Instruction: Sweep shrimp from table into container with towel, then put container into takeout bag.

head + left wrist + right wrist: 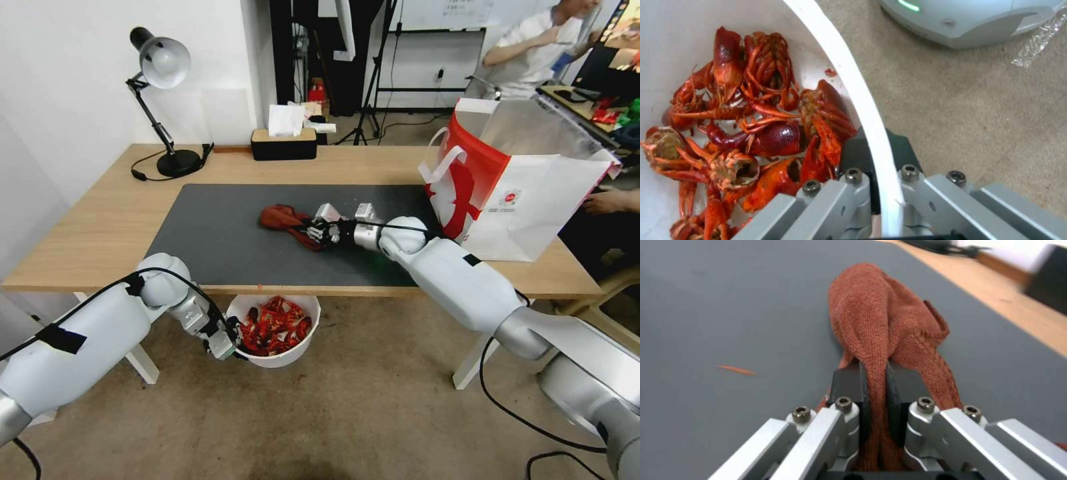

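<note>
Head view, your left pincer (227,347) pinching container (293,357) rim below surface (100,227) edge, shrimp (277,327) inside, right pincer (313,233) clamping towel (283,219), its fingertips hidden.

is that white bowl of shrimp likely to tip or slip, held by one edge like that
Probably tip-prone: the left gripper pinches only the rim of the container, below the table edge. The shrimp heap likely adds weight away from the grip. Smooth plastic may slip.

Red-orange shrimp (277,327) in white container (293,357), rust-red towel (283,219), dark grey mat (220,233), light wooden table (93,233), red-and-white takeout bag (527,200)
</note>
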Controlling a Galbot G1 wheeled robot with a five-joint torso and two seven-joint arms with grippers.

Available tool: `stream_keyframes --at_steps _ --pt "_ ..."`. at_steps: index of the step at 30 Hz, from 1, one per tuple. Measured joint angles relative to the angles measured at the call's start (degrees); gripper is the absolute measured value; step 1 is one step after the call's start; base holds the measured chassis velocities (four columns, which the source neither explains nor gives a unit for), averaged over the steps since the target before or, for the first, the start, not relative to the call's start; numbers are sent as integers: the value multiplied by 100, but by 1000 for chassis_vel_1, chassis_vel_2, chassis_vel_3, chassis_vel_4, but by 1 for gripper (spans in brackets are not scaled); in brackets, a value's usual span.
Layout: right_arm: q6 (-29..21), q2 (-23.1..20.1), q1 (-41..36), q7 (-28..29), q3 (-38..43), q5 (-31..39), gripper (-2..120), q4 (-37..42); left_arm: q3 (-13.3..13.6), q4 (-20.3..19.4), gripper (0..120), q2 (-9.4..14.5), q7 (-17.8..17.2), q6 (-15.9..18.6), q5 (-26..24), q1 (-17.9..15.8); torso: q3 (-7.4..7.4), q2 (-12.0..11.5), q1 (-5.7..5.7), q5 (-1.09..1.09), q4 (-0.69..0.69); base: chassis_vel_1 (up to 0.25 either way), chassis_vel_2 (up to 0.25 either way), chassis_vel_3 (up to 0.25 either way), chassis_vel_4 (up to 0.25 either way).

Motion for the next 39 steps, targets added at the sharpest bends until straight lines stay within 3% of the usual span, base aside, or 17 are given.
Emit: stream_keyframes --at_steps 13,20,23,37,39 --pt "206 -315 -70 -1375 -389 161 6 764 -62 -25 0 77 2 -12 -14 52 0 0 0 1 2 0 0 0 0" --pt "209 -541 -204 -1806 -380 179 6 1122 -76 -46 0 112 0 8 -29 59 1 0 0 2 2 0 0 0 0" --pt "-5 -720 -354 -2014 -367 201 6 1414 -85 -46 0 136 -2 11 -31 77 1 0 -1 1 2 0 0 0 0" --pt "-540 -1069 -783 -2213 -82 562 6 2030 -207 -98 0 234 -11 -1 -43 201 2 -1 0 1 2 0 0 0 0" --pt "-526 -1200 -936 -1963 145 794 6 2202 -240 -99 0 233 -12 -10 -43 272 2 -2 0 1 2 0 0 0 0"
